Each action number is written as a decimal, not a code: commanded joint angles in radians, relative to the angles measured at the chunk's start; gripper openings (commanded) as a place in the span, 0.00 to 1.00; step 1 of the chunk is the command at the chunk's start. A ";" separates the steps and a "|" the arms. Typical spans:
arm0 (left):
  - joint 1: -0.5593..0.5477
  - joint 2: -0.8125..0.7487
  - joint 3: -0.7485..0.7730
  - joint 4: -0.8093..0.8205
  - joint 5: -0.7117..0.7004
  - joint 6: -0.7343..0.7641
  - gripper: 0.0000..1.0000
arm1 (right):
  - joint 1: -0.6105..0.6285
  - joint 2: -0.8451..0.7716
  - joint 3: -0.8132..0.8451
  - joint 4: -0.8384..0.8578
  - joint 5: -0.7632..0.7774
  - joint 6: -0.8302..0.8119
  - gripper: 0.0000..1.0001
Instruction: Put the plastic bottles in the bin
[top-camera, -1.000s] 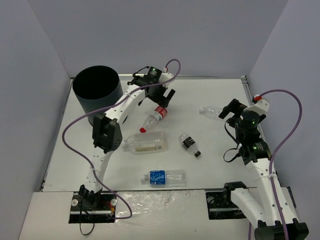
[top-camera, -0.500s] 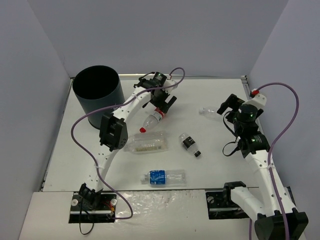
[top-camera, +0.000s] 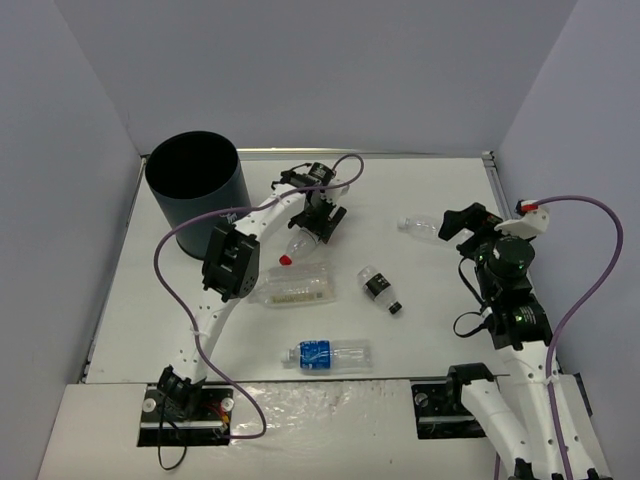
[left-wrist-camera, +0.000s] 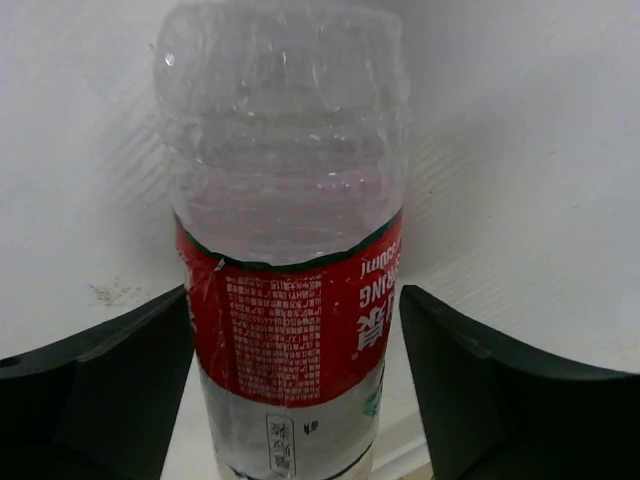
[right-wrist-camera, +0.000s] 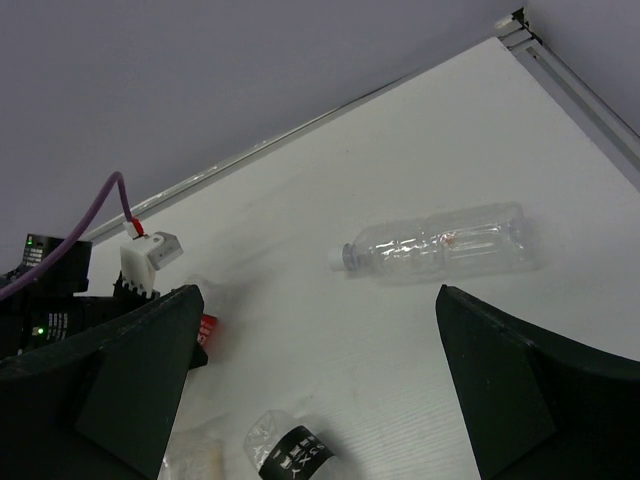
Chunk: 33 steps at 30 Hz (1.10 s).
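Observation:
A clear bottle with a red label (top-camera: 300, 243) lies on the table right of the bin (top-camera: 225, 195), its red cap toward me. My left gripper (top-camera: 319, 221) sits over its body. In the left wrist view the red-label bottle (left-wrist-camera: 290, 300) fills the gap and both black fingers (left-wrist-camera: 120, 380) just reach its sides, so the left gripper (left-wrist-camera: 295, 300) is still closing on it. My right gripper (top-camera: 456, 222) is open just right of a plain clear bottle (top-camera: 420, 226). The right wrist view has the right gripper (right-wrist-camera: 318, 300) wide apart and empty, with the plain clear bottle (right-wrist-camera: 440, 245) lying ahead of it.
A wide ribbed bottle (top-camera: 292, 285) lies below the red-label one. A small black-label bottle (top-camera: 379, 288) is mid-table and a blue-label bottle (top-camera: 330, 353) lies near the front edge. A metal rail (top-camera: 493, 175) runs along the table's right side. Purple cables loop off both arms.

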<state>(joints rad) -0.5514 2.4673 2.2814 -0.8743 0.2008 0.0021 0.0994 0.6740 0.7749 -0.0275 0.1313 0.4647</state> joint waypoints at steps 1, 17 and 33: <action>-0.001 -0.053 -0.022 0.029 -0.002 -0.050 0.64 | 0.003 -0.031 -0.043 0.060 -0.061 0.027 1.00; -0.009 -0.374 0.371 -0.028 -0.309 -0.060 0.21 | 0.002 -0.034 -0.084 0.052 -0.153 0.028 1.00; 0.323 -0.957 -0.273 0.908 -0.442 -0.160 0.25 | 0.006 0.018 -0.089 0.043 -0.177 -0.038 1.00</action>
<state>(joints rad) -0.2802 1.4116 1.9908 -0.1609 -0.2749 -0.1176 0.0998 0.6754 0.6804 -0.0382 -0.0345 0.4594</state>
